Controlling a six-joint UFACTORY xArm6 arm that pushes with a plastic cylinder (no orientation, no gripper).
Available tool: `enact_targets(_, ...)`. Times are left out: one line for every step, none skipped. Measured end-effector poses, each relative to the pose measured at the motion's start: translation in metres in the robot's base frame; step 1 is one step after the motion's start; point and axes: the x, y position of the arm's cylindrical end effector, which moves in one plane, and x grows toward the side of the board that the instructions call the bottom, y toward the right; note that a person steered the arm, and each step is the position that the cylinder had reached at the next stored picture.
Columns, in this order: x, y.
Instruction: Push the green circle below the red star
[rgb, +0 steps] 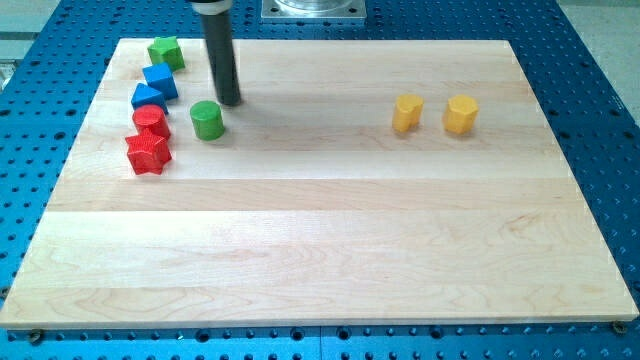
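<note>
The green circle (207, 120) lies in the upper left part of the wooden board (330, 250). The red star (148, 153) lies to its left and slightly lower, near the board's left edge. My tip (230, 103) stands just above and to the right of the green circle, very close to it; I cannot tell if it touches. The dark rod rises from the tip to the view's top.
A red round block (150, 121) sits just above the red star. Two blue blocks (148, 97) (160, 80) and a green block (166, 52) run up the left edge. Two yellow blocks (407, 113) (460, 114) lie at the upper right.
</note>
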Motion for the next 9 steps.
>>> enact_targets(0.019, -0.006)
enact_targets(0.043, -0.003)
enact_targets(0.073, -0.003)
enact_targets(0.106, -0.003)
enact_targets(0.111, 0.034)
enact_targets(0.117, 0.097)
enact_targets(0.117, 0.093)
enact_targets(0.126, 0.032)
enact_targets(0.146, -0.004)
